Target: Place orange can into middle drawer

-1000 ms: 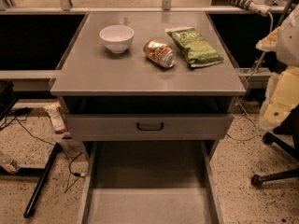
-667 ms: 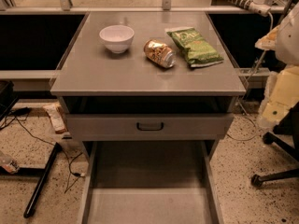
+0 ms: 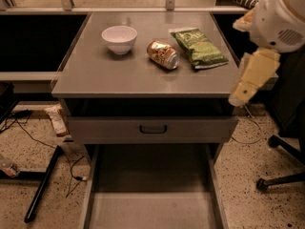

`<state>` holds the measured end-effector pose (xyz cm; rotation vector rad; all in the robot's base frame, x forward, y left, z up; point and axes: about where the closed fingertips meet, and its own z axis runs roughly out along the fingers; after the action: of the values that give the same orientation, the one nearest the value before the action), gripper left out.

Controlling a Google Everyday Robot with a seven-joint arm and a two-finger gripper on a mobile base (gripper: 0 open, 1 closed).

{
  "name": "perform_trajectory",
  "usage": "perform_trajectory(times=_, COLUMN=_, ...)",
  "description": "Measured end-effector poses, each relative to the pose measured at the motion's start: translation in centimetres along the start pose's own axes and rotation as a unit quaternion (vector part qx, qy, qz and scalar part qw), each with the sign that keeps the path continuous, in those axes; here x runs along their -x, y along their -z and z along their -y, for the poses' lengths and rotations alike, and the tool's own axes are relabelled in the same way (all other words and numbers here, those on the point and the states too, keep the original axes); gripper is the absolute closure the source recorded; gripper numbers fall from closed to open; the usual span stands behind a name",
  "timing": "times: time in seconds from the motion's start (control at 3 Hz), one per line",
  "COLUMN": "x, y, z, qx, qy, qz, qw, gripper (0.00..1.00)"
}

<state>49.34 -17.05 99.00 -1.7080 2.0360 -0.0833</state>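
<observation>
The orange can [image 3: 162, 55] lies on its side on the grey cabinet top [image 3: 119, 75], between a white bowl [image 3: 119, 38] and a green snack bag [image 3: 199, 47]. The middle drawer [image 3: 151, 210] is pulled out at the bottom of the view, and its grey floor is bare. My arm comes in from the right edge. The gripper [image 3: 244, 90], pale yellow, hangs beside the cabinet's right front corner, higher than the can and well to its right. It holds nothing that I can see.
A drawer front with a black handle [image 3: 153, 129] sits below the top. An office chair base [image 3: 281, 175] stands on the floor at the right. Cables and a black stand leg [image 3: 43, 185] lie at the left. Dark counters flank the cabinet.
My arm and gripper have moved left and slightly up, closer to the cabinet's right edge. The can, bowl, bag and drawer have not moved.
</observation>
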Motion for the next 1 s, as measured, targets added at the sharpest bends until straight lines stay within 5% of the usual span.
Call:
perform_trajectory(times=0.67, x=4.8, y=-4.6, z=5.2, qx=-0.024, qy=0.009, qz=0.082, qw=0.9963, gripper=0.00)
perform_trajectory(times=1.0, x=4.8, y=-4.6, z=5.2, qx=-0.024, qy=0.010, qz=0.082, qw=0.9963, gripper=0.00)
